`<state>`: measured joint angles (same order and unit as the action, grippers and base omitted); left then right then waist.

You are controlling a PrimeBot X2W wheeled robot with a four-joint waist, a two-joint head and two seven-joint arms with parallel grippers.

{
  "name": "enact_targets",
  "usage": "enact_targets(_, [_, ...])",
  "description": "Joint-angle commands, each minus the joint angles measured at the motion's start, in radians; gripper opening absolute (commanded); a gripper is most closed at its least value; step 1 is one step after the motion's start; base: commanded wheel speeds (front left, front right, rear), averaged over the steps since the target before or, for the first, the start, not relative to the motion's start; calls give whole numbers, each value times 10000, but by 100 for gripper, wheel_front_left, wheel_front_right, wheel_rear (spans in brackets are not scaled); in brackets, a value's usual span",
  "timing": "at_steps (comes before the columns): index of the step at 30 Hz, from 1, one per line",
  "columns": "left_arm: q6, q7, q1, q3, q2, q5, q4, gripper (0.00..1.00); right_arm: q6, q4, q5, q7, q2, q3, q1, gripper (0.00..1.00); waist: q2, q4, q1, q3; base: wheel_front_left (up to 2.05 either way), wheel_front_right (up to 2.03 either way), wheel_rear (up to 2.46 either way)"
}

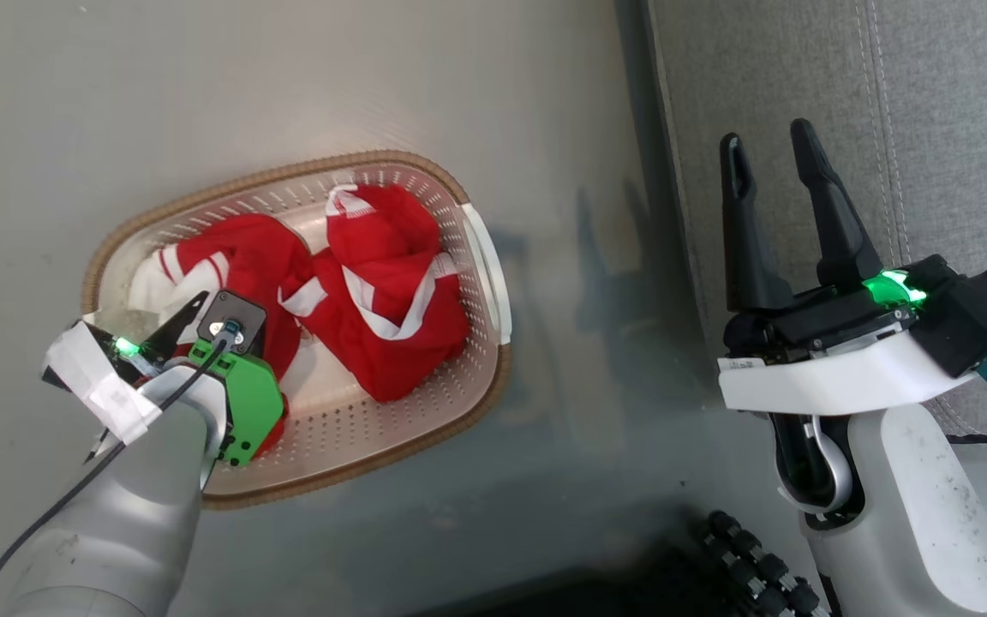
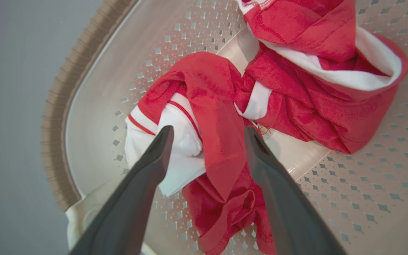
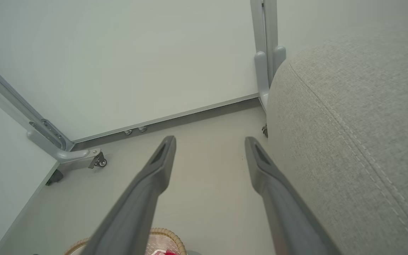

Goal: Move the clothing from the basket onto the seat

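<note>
Centre left, your left pincer [image 2: 207, 132] gapes wide astride the clothing [image 2: 296, 99] in the basket [image 2: 58, 124]; centre right, your right pincer [image 1: 769, 141] gapes empty.

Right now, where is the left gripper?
In the left wrist view, the left gripper hangs open inside the basket, fingers either side of a fold of the red clothing, at the basket's left end in the head view.
</note>
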<state>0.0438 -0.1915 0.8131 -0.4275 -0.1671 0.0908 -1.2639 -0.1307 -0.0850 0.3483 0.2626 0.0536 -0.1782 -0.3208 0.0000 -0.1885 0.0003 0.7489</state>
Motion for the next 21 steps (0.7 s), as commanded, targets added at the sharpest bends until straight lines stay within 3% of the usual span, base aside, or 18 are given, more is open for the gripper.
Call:
enact_targets(1, [-91,144,316,-57,-243,134,-51,100,-1,-108,133,35,-19,11,-254,100,0,-1056,-3,1517,0,0,0])
enact_targets(10, [-619,1200,735,-124,-949,139,-220,100,-1,-344,1506,33,-40,-246,-450,100,0,-1728,-3,2053,0,0,0])
enact_targets(21, [-847,2957,1111,-476,-1383,282,-254,100,-1,-330,1715,35,-35,-333,-47,100,0,-2251,-3,2462,0,0,0])
